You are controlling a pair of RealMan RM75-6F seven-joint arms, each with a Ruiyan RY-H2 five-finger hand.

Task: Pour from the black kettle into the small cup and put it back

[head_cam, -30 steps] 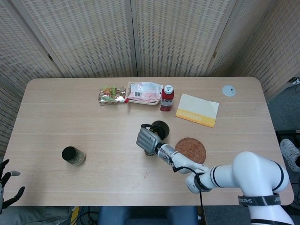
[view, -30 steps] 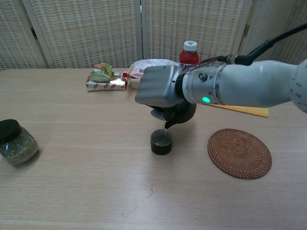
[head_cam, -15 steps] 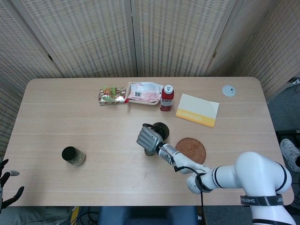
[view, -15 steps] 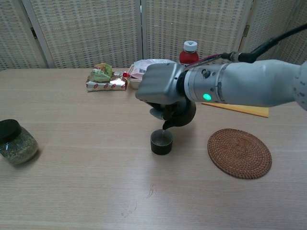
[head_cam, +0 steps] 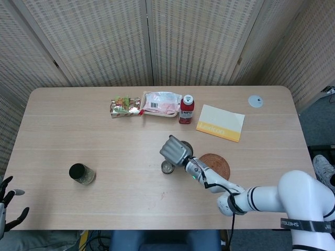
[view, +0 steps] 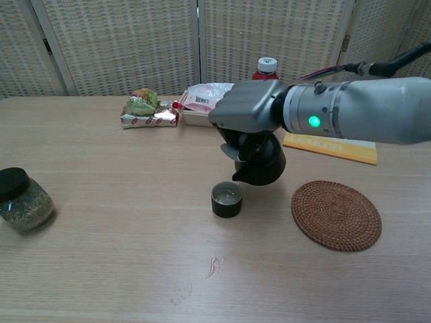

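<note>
Woven screens stand behind the long wooden bench. Near the middle of the bench sits the small cup, and it looks like it has some liquid in it now. The right hand holds the black kettle from above, with its fingers curled tight around the top. A moment ago the kettle was tipped with its spout right over the cup. Now it has swung back up and moved a little toward the right edge, so the spout is beside the cup and not over it. That likely means the pouring is done. What is left is to put the kettle back, and the round woven mat just to the right looks like its spot. The kettle is in the air, not yet on the mat. The left hand waits at the front left corner with its fingers spread, holding nothing. A jar stands by the left edge. Snack packs, a red bottle and a yellow booklet lie by the far edge.
</note>
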